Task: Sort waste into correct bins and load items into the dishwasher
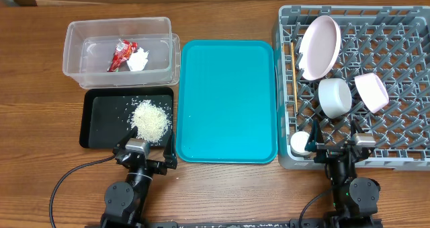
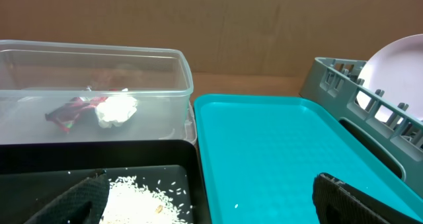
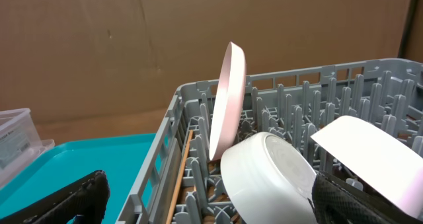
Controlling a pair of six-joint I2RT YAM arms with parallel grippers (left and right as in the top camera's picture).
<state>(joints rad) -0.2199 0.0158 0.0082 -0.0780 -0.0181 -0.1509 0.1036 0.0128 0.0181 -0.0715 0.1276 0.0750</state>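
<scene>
The clear tub (image 1: pixel 74 36) at the back left holds the red wrapper (image 1: pixel 122 54) and white tissue (image 1: pixel 139 60); both show in the left wrist view, wrapper (image 2: pixel 69 112) and tissue (image 2: pixel 116 110). The black tray (image 1: pixel 101 120) holds the rice heap (image 1: pixel 151 119), also in the left wrist view (image 2: pixel 142 201). The grey rack (image 1: pixel 403 19) holds a plate (image 1: pixel 320 46), two bowls (image 1: pixel 334 97) (image 1: pixel 371 91), a cup (image 1: pixel 299 143) and chopsticks (image 1: pixel 293 70). My left gripper (image 1: pixel 144 159) is open and empty at the front edge. My right gripper (image 1: pixel 342 150) is open and empty at the rack's front.
A large teal tray (image 1: pixel 228 100) lies between the black tray and the rack, with a stray rice grain (image 2: pixel 236 206) on it. Cables trail from both grippers towards the table's front edge.
</scene>
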